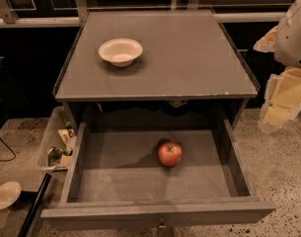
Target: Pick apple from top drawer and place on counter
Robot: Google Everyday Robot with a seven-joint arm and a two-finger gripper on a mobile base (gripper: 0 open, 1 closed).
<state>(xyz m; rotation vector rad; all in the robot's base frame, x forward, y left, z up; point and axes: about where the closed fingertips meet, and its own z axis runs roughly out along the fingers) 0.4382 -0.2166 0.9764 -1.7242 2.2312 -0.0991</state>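
Gripper at the right edge of view, beside the counter and above the speckled floor, well apart from the apple; it is wide open. Top drawer stands open below the counter, with the apple on its flat bottom, right of centre, touching no wall. White bowl sits on the counter's rear left.
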